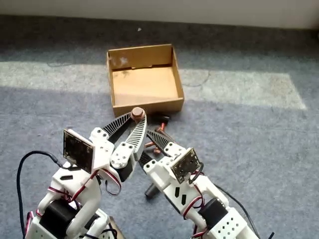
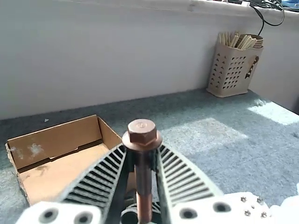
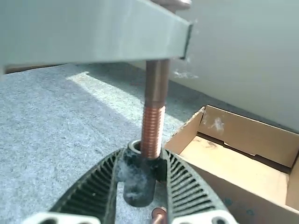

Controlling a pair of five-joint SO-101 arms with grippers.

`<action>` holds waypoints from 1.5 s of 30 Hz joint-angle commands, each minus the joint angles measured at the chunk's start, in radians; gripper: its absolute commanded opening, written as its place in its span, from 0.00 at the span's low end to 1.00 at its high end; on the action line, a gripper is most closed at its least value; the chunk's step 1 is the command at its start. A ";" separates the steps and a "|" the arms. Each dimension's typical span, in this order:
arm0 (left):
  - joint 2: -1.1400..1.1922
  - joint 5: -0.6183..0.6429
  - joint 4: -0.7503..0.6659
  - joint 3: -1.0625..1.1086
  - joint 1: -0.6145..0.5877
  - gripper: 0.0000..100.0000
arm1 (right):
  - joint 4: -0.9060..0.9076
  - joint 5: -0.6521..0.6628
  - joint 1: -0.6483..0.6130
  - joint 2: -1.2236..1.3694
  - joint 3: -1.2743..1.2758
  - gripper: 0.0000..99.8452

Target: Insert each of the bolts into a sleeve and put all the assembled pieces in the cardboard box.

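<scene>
The left hand (image 2: 142, 151) pinches one upright bolt (image 2: 141, 135), its threaded tip in the one sleeve (image 3: 135, 182) pinched by the right hand (image 3: 142, 156), near the single cardboard box (image 1: 144, 106). Other loose pieces (image 1: 149, 191) beneath the arms are half hidden, uncountable.

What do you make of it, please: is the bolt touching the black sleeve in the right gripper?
Touching. The right wrist view shows the threaded end of the bolt set into the mouth of the sleeve, with no gap.
</scene>
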 commanded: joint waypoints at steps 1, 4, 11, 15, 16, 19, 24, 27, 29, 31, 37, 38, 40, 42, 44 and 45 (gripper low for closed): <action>0.008 -0.012 0.002 0.002 0.002 0.00 | 0.001 0.011 -0.002 -0.027 0.119 0.01; 0.010 -0.012 0.003 0.004 -0.053 0.00 | 0.001 0.011 -0.001 -0.028 0.116 0.01; 0.002 -0.012 0.005 0.053 -0.084 0.00 | -0.004 0.011 0.025 -0.028 0.113 0.01; 0.002 -0.018 0.005 0.079 -0.077 0.01 | -0.004 0.011 0.027 -0.028 0.113 0.01; 0.002 -0.040 0.005 0.085 -0.077 0.02 | -0.004 0.011 0.027 -0.028 0.113 0.01; 0.002 -0.083 0.057 0.076 -0.085 0.14 | -0.004 0.011 0.028 -0.028 0.113 0.01; 0.002 -0.044 0.219 -0.045 -0.148 0.22 | -0.001 0.009 0.030 -0.028 0.114 0.01; 0.002 -0.060 0.278 -0.111 -0.225 0.22 | 0.002 0.003 0.036 -0.027 0.116 0.01; 0.002 -0.063 0.295 -0.127 -0.285 0.22 | 0.002 0.003 0.071 -0.021 0.113 0.01; 0.002 -0.063 0.305 -0.125 -0.355 0.22 | 0.004 0.002 0.124 -0.021 0.111 0.01; 0.002 -0.064 0.353 0.019 -0.590 0.22 | 0.143 -0.092 0.259 -0.010 0.001 0.01; 0.002 -0.064 0.347 0.061 -0.638 0.22 | 0.154 -0.094 0.277 0.002 -0.027 0.01; 0.002 -0.066 0.347 0.140 -0.723 0.22 | 0.156 -0.094 0.298 0.044 -0.074 0.01; 0.001 -0.078 0.347 0.205 -0.782 0.22 | 0.154 -0.095 0.300 0.117 -0.143 0.01; 0.001 -0.138 0.347 0.251 -0.826 0.22 | 0.151 -0.095 0.302 0.226 -0.226 0.01; 0.001 -0.163 0.347 0.274 -0.845 0.22 | 0.151 -0.097 0.303 0.292 -0.275 0.01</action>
